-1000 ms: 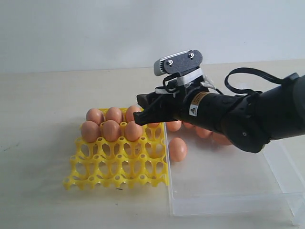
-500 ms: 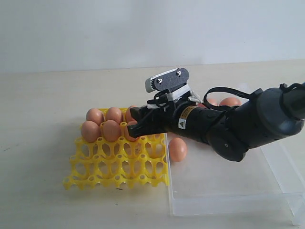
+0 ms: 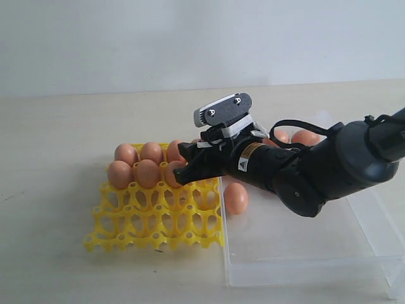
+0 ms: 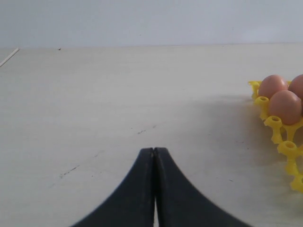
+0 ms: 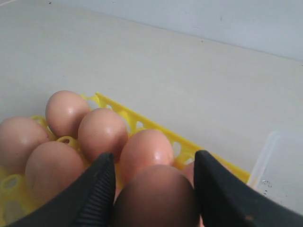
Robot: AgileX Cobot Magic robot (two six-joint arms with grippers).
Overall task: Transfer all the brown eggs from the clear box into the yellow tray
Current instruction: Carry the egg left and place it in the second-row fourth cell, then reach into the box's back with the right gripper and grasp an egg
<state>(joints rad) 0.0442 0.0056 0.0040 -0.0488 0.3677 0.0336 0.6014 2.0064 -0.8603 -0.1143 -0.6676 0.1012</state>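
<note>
Lowered toward the yellow tray (image 3: pixel 152 221) at the clear box's (image 3: pixel 297 253) 9 o'clock, your right gripper (image 3: pixel 183 170) clenched a brown egg (image 5: pixel 156 201); you needed to seat it squarely in an empty cup before releasing.

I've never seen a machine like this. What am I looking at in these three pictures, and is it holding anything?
It is a robot with two arms. One picture looks on from outside; the other two come from cameras on the wrists. On the table lie a yellow tray partly filled with brown eggs and a clear box holding more. The right arm's fingers, reaching over the tray, grip one egg. The left arm's fingers are shut and empty, beside the tray.
</note>
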